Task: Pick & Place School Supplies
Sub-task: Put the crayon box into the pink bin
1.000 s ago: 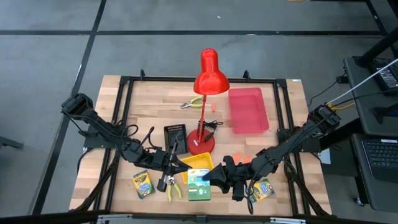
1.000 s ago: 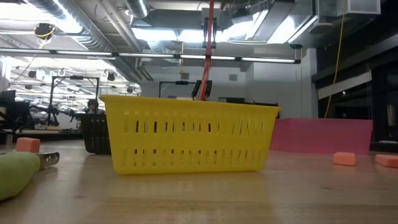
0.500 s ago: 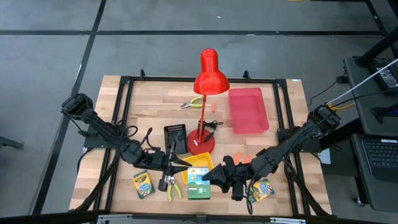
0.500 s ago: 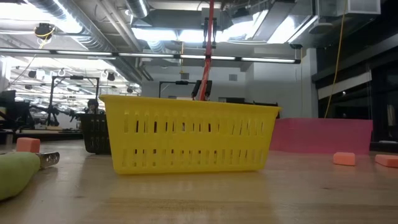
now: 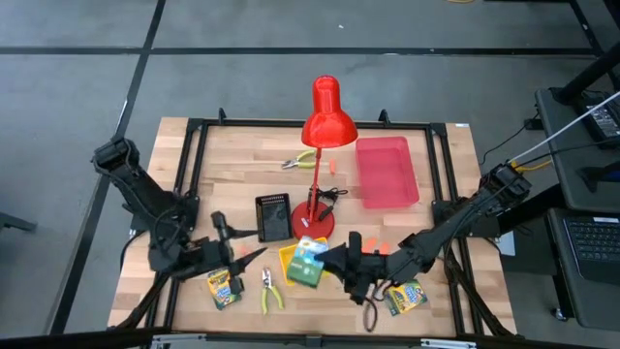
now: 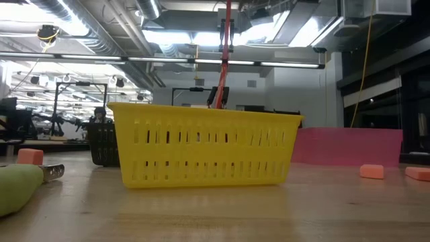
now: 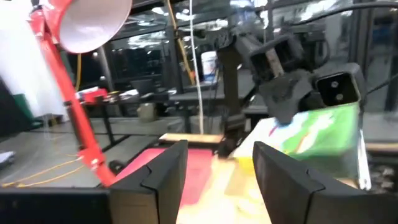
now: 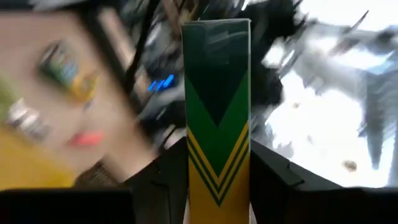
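- progress, as i read it: my right tool [image 5: 323,260] is clamped on a crayon box [image 5: 309,264], carried high over the yellow tray [image 5: 291,254]; that box is not yet set down, so i'd call it mid-placement.
- my left tool [image 5: 235,254] sits back over the surface [image 5: 223,165] on the left side, fingers apart and holding nothing.
- still loose on the surface: a second crayon box [image 5: 223,288] near the left tool, a third [image 5: 405,297] under the right arm, pliers [image 5: 270,290] at the front, another pair [image 5: 298,161] behind the lamp [image 5: 321,145], and orange pieces [image 5: 376,245]. most of the job is left, i judge.
- the right wrist view shows the green-and-yellow box [image 8: 216,109] squeezed between the fingers, which the high view only hints at.
- the left wrist view shows its own fingers [image 7: 165,177] spread, with the held box [image 7: 320,134] farther off.
- the low view gives the tray's slotted wall [image 6: 201,154] and an orange piece [image 6: 371,171], no arms.
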Controlling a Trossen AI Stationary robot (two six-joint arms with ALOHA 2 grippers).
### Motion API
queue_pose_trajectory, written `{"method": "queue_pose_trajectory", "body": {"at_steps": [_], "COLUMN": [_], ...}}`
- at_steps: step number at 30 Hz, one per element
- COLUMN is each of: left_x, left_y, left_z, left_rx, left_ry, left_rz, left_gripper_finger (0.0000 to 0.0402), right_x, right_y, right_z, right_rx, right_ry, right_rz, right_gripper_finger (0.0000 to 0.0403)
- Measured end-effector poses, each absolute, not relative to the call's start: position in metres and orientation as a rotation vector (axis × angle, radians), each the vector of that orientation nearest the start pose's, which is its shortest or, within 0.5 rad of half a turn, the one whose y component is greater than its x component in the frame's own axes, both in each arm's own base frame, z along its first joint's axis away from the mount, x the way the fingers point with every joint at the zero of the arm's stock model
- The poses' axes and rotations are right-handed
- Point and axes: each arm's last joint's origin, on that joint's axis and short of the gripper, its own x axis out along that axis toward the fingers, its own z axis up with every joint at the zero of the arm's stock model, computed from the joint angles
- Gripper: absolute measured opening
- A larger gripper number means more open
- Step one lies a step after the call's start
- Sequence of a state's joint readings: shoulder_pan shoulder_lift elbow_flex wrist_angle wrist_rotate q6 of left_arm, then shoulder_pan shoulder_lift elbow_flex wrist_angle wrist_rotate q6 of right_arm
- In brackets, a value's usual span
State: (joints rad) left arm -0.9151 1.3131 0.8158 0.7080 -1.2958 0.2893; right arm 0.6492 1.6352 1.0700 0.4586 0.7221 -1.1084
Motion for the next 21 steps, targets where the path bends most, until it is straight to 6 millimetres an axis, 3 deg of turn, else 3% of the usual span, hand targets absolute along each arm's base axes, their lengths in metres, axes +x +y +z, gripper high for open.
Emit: {"method": "queue_pose_trajectory", "body": {"at_steps": [6, 16, 21], "left_x": [0.176, 0.172, 0.174], "left_y": [-0.216, -0.233, -0.232], "left_z": [0.291, 0.270, 0.268], "left_rx": [0.146, 0.172, 0.197], "left_ry": [0.019, 0.043, 0.052], "left_rz": [0.411, 0.385, 0.391], "left_gripper_finger": [0.0181, 0.0180, 0.0177], "right_x": [0.294, 0.218, 0.202], "right_y": [0.181, 0.120, 0.084], "right_z": [0.248, 0.270, 0.270], "right_rx": [-1.002, -0.623, -0.512], "right_ry": [0.485, 0.745, 0.854], "right_rz": [-0.156, -0.502, -0.721], "right_gripper_finger": [0.0117, 0.0131, 0.0117]}}
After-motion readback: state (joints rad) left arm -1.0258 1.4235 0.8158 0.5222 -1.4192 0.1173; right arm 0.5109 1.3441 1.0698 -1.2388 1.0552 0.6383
